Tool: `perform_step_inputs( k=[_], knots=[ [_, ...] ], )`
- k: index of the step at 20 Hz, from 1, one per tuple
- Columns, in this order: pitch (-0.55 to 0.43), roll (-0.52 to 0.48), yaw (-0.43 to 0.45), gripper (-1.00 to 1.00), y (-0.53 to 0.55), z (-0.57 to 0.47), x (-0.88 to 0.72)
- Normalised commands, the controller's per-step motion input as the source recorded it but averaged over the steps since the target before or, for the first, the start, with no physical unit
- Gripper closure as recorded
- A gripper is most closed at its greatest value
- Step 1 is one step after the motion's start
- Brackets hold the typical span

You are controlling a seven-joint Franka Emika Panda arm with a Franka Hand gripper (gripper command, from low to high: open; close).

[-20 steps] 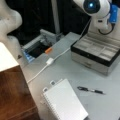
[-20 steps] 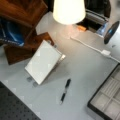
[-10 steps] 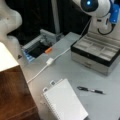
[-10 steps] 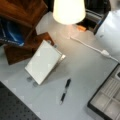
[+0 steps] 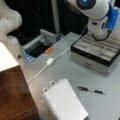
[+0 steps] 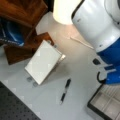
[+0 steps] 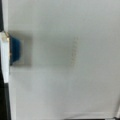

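No gripper fingers show in any view. The white and blue arm [image 5: 100,17] hangs over the black and silver compartment box [image 5: 96,53] at a front view's right. That arm [image 6: 100,27] fills the upper right of a front view, with the box's corner [image 6: 105,102] below it. A black pen [image 5: 90,90] lies on the grey table in front of the box, and it shows again [image 6: 65,90]. The wrist view holds only a plain white surface [image 7: 65,60] with a small blue piece [image 7: 15,50] at its left edge.
A white spiral notebook [image 5: 64,103] lies near the table's front, and it shows again [image 6: 43,61]. A white cable with a small adapter [image 5: 50,61] runs across the table. An orange item [image 5: 48,50] lies at the table's edge. Brown wooden furniture [image 5: 15,95] stands at left.
The arm has swung further into one front view, now much larger at the upper right. The pen, notebook and box have not moved.
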Motion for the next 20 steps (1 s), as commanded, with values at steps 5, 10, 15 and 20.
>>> perform_step_inputs(
  k=[5, 10, 15, 20],
  knots=[
    [0.131, -0.654, -0.001, -1.00, -0.28, 0.20, 0.20],
    [0.087, -0.722, 0.058, -1.00, -0.31, 0.06, 0.06],
    [0.093, -0.617, 0.142, -1.00, -0.36, 0.02, 0.04],
    [0.094, -0.396, 0.111, -1.00, -0.38, 0.00, 0.11]
  ],
)
